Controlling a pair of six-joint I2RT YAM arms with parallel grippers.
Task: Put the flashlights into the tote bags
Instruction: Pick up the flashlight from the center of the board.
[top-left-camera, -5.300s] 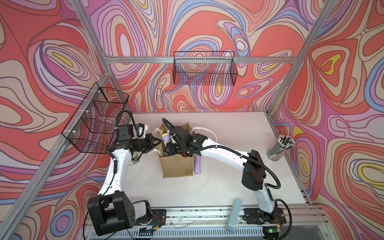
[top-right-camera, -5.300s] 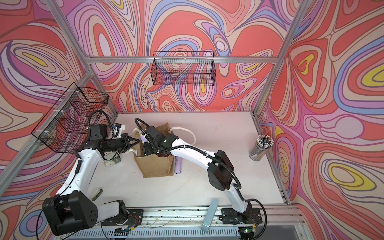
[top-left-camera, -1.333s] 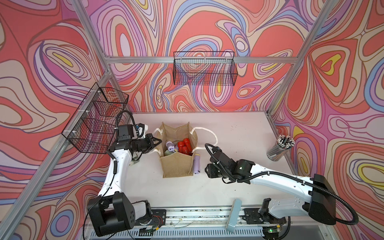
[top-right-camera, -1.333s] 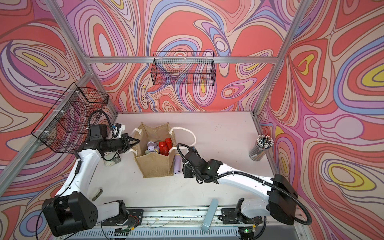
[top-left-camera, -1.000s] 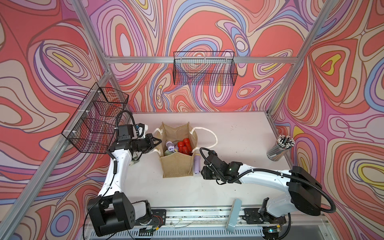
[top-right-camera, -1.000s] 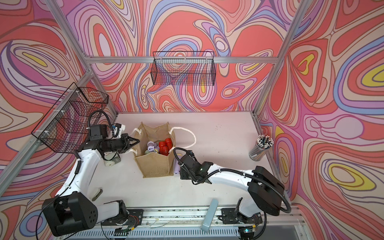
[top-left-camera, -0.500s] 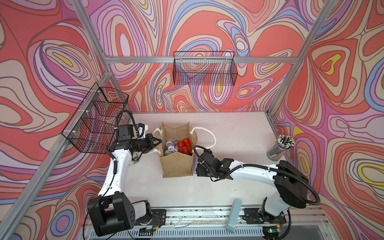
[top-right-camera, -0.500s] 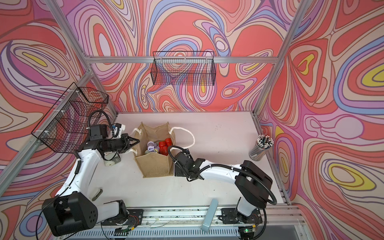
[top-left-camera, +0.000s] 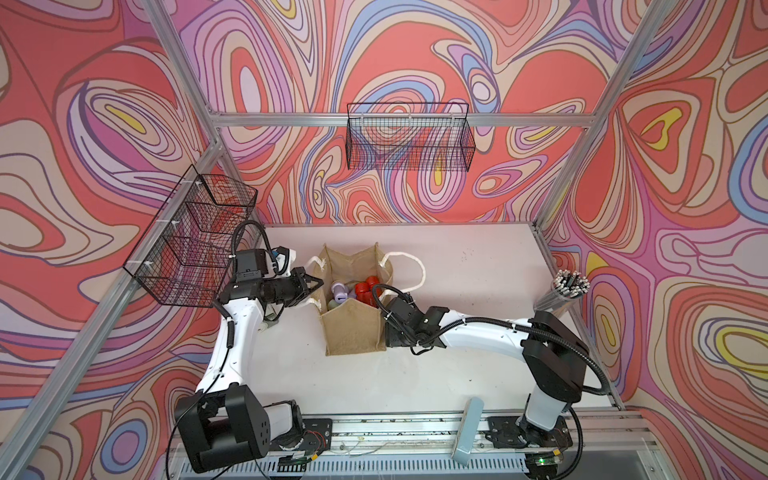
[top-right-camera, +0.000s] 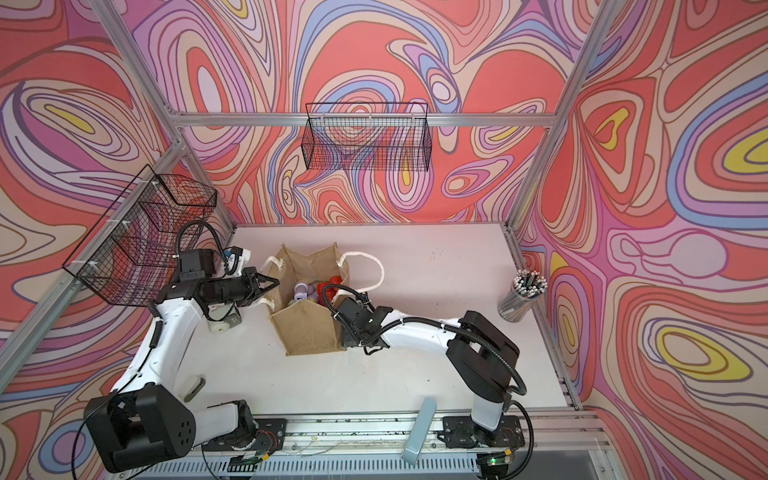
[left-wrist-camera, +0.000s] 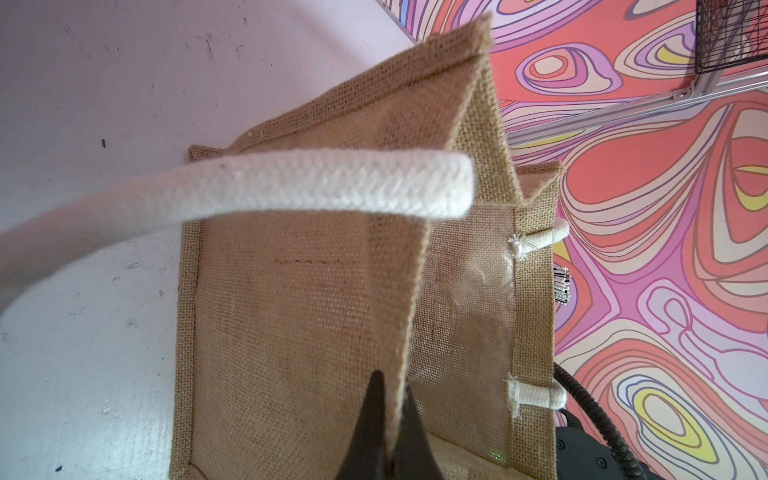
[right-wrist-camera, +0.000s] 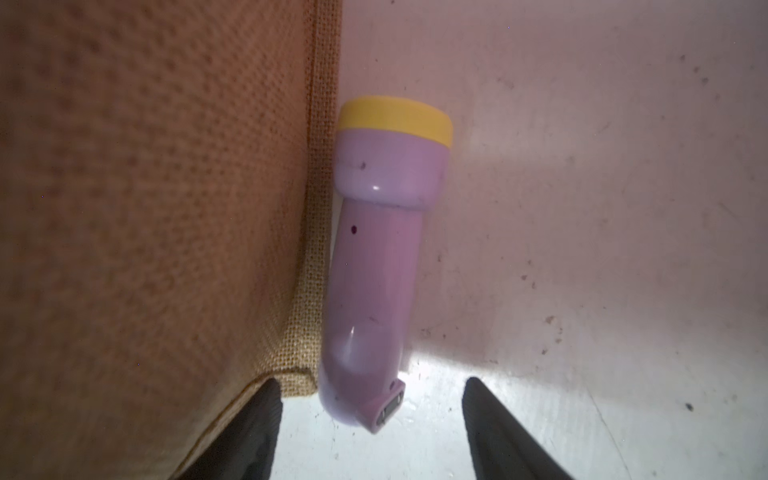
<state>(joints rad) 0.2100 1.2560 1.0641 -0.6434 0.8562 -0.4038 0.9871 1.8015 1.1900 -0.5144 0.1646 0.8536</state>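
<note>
Swirling red and lilac wallpaper closes round a scuffed white tabletop (top-left-camera: 465, 266), where the tote bag (top-left-camera: 352, 332) stands upright: boxy, coarse tan jute with thick braided white rope handles (left-wrist-camera: 291, 187). The left gripper (left-wrist-camera: 392, 380) is pinched tight on the bag's upper rim, apparently to hold the limp wall out and the mouth open. Red and lilac flashlights (top-left-camera: 357, 288) lie heaped inside. One lilac flashlight (right-wrist-camera: 374, 266), smooth glossy plastic with a flared head and yellow ring, lies on the table touching the bag's outer wall. The right gripper (right-wrist-camera: 370, 381) hangs low, jaws spread either side of its tail end without touching, one finger just beside the bag's bottom corner.
</note>
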